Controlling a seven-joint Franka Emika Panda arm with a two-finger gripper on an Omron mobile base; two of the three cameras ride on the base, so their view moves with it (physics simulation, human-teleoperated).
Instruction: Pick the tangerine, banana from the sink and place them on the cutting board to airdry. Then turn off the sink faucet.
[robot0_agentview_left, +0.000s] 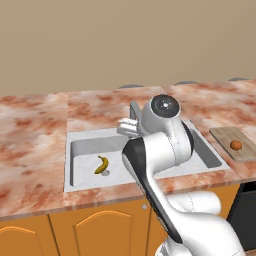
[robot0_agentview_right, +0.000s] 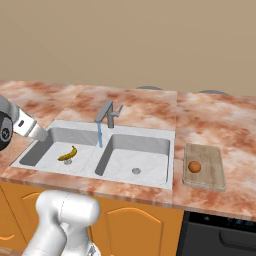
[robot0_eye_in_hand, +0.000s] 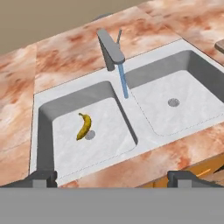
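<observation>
The banana (robot0_agentview_left: 102, 164) (robot0_agentview_right: 67, 154) (robot0_eye_in_hand: 83, 126) lies on the floor of the sink's (robot0_agentview_left: 70, 137) (robot0_agentview_right: 140, 131) (robot0_eye_in_hand: 131, 142) left basin, beside the drain. The tangerine (robot0_agentview_left: 236, 145) (robot0_agentview_right: 194, 166) rests on the cutting board (robot0_agentview_left: 224, 134) (robot0_agentview_right: 209, 159), which sits on the counter right of the sink. My gripper (robot0_agentview_left: 127, 128) (robot0_agentview_right: 35, 131) (robot0_eye_in_hand: 113, 177) hovers open and empty over the sink's near left side, well above the banana. The sink faucet (robot0_agentview_right: 107, 114) (robot0_eye_in_hand: 110, 49) stands behind the divider, and a blue stream of water (robot0_agentview_right: 99, 135) (robot0_eye_in_hand: 124, 81) runs from its spout.
Marbled pink counter (robot0_agentview_right: 210, 120) stretches out on both sides of the sink. Orange cabinet doors (robot0_agentview_left: 95, 232) run under the front edge, and a dark appliance (robot0_agentview_right: 220, 235) sits below the board. My arm (robot0_agentview_left: 155, 155) hides part of the right basin in the left base view.
</observation>
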